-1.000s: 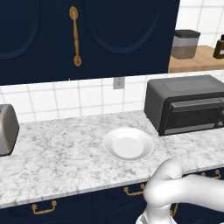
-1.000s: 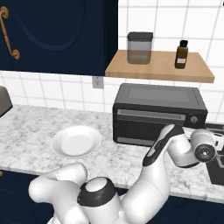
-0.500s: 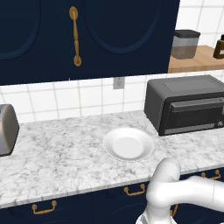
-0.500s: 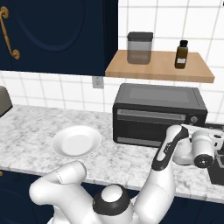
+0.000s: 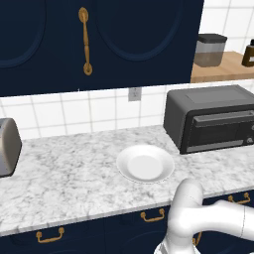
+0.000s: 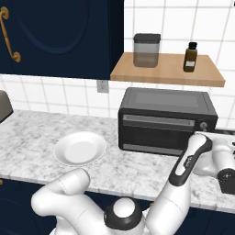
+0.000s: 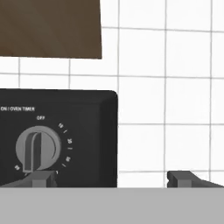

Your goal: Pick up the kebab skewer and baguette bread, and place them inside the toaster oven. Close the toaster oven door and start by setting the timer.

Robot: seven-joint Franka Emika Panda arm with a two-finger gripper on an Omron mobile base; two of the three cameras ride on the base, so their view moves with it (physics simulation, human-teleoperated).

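Two fingertips: gripper (image 7: 111,178) spread wide, holding nothing
Toaster oven (image 6: 166,120): on the marble counter (image 6: 36,133) under the wooden shelf (image 6: 167,69), door shut
Timer knob (image 7: 37,148): just above the left fingertip (image 7: 41,178), pointer near OFF
Right fingertip: past the oven's edge, against white tiles
White plate (image 5: 145,163): left of the oven, bare

Marble counter (image 5: 74,183): white plate (image 5: 145,163) mid; oven (image 5: 213,118) just right of plate, at backsplash, door shut; silver toaster (image 5: 7,147) far left of plate.
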